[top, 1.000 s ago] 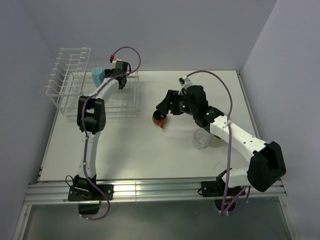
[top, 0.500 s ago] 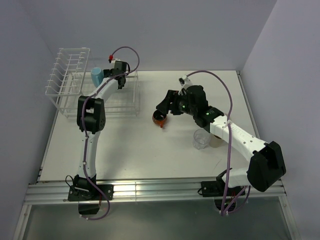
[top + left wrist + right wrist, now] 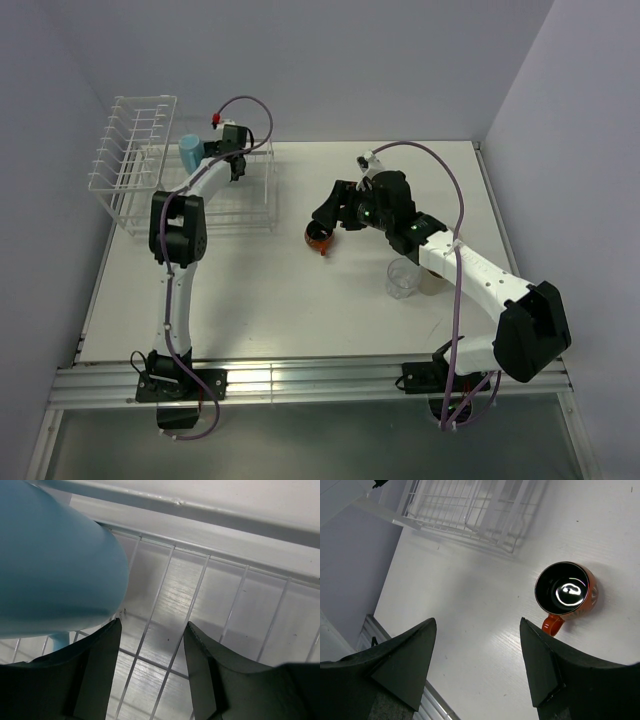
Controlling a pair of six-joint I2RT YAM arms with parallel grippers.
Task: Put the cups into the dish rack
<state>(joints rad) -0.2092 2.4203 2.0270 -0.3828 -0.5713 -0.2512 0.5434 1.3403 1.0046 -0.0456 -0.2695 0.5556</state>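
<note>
A light blue cup (image 3: 190, 153) sits at the dish rack (image 3: 135, 165), where the basket meets the upright slots. In the left wrist view this cup (image 3: 55, 560) fills the upper left, outside the left finger (image 3: 100, 670). My left gripper (image 3: 152, 625) is open over the rack's wire floor (image 3: 200, 590), nothing between its jaws. A dark red-orange cup (image 3: 565, 592) stands upright on the table; its rim is just beyond the right finger. My right gripper (image 3: 477, 621) hangs open above the table beside it. A clear tumbler (image 3: 402, 279) and a beige cup (image 3: 432, 284) stand by the right forearm.
The rack (image 3: 470, 505) stands at the table's far left, close to the left wall. The right arm (image 3: 470, 270) stretches diagonally across the right half of the table. A metal rail (image 3: 300, 380) runs along the near edge.
The left gripper and the light blue cup have shifted slightly left over the rack, and the jaws have narrowed a little. The right arm has not moved.
</note>
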